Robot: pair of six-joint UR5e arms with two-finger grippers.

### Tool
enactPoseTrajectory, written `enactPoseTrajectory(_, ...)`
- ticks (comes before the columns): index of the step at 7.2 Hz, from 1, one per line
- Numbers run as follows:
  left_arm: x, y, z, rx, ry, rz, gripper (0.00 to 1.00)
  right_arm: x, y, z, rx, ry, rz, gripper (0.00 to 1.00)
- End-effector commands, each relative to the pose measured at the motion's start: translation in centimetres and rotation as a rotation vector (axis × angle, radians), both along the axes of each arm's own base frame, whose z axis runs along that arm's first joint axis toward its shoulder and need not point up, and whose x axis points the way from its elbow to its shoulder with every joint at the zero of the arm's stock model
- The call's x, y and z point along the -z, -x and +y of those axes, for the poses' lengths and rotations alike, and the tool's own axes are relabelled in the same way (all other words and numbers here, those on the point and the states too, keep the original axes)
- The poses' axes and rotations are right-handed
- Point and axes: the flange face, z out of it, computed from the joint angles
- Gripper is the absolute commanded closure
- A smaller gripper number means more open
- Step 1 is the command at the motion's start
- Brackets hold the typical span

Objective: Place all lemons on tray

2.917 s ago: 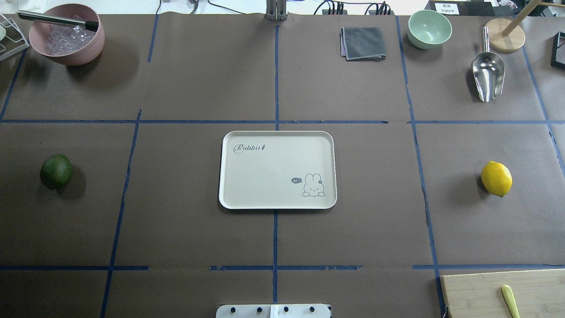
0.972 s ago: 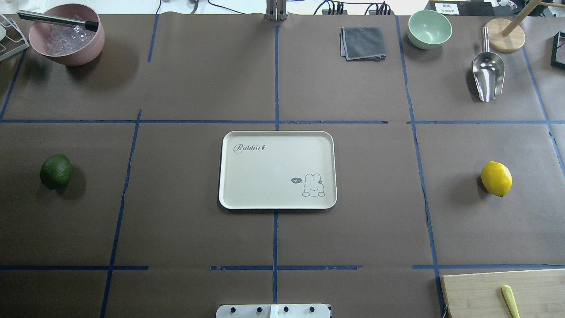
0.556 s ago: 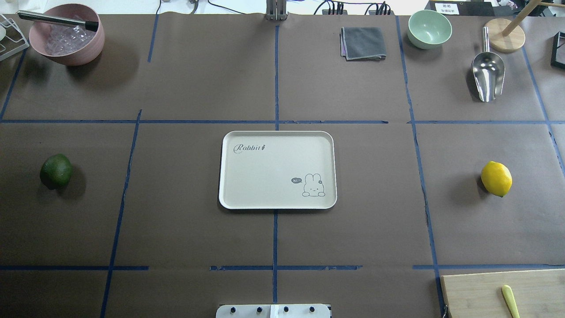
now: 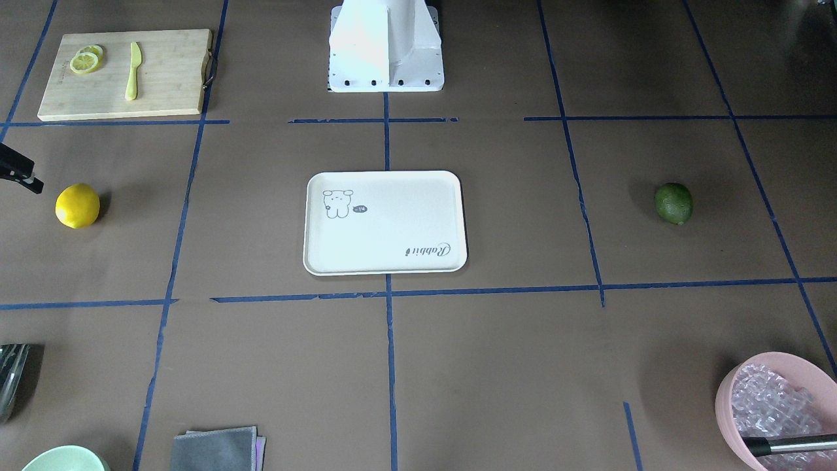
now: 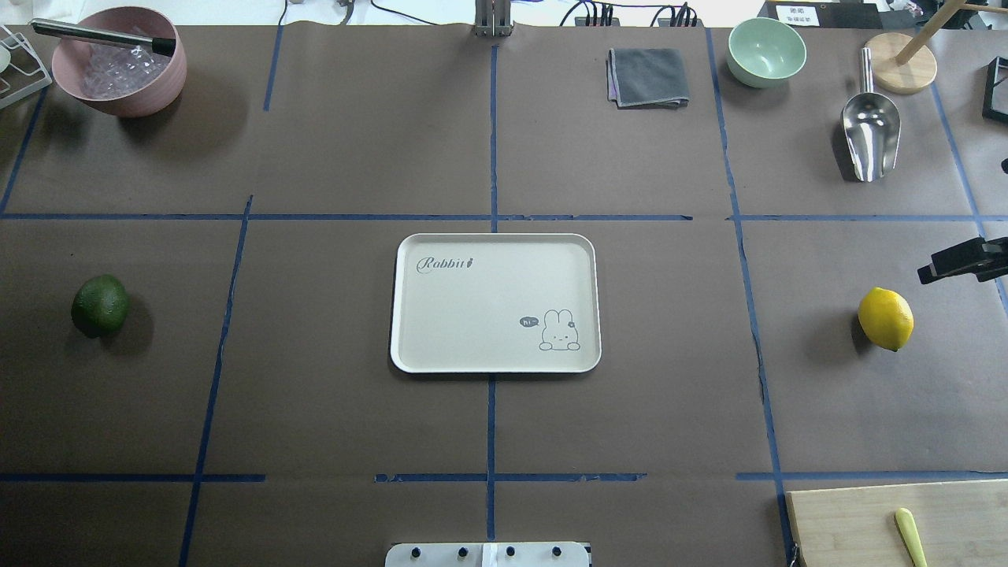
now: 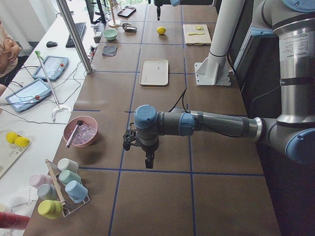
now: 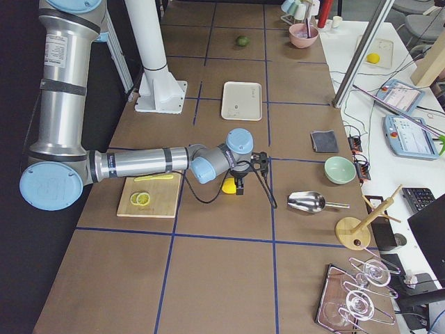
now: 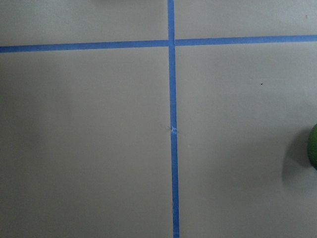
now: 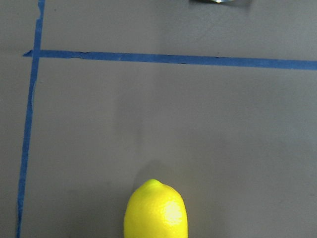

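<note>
Looking down on a brown table (image 5: 354, 142) marked with blue tape lines, we see an off-white tray (image 5: 488, 315) with a rabbit drawing at its middle. The yellow lemon (image 5: 886, 318) lies well to the tray's right and the green lemon (image 5: 100, 305) well to its left. Both rest on the table, with taped table surface between each one and the tray.

Along the far edge sit a pink bowl (image 5: 118, 63), a grey cloth (image 5: 648, 76), a green bowl (image 5: 766, 51) and a metal scoop (image 5: 870, 134). Near the robot's right side is a cutting board (image 4: 124, 75) with lemon slices (image 4: 85, 61) and a small yellow knife (image 4: 133, 62).

The right gripper (image 5: 949, 266) shows at the table's right edge, near the yellow lemon and just beyond it, apart from it. Its wrist camera has that lemon at the bottom middle. We cannot tell how its fingers stand.

The left gripper (image 6: 148, 160) hangs over the table, pointing down. Its wrist camera catches the green lemon's edge at the right border. Its fingers' state is also unclear to us.
</note>
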Motion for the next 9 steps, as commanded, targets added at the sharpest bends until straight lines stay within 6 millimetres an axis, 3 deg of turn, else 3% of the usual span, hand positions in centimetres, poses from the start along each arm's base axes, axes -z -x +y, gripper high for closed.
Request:
enactPoseTrajectory(1,0.1,0.0,-0.1,0.033,0.030,0.000,0.00,0.0,4.4,1.0,-0.001,0.017,0.044,0.02)
enactPoseTrajectory(2,0.1,0.0,-0.1,0.050,0.046,0.001,0.00,0.1,5.6,1.2,-0.003,0.037,0.048,0.02)
enactPoseTrajectory(6,0.4,0.0,-0.3,0.052,0.041,0.002,0.00,-2.4,7.4,1.5,-0.006,0.016,0.143,0.02)
enactPoseTrajectory(9,0.5,0.0,-0.4,0.052,0.039,0.002,0.00,-3.2,8.7,1.6,0.018,0.027,0.150,0.02)
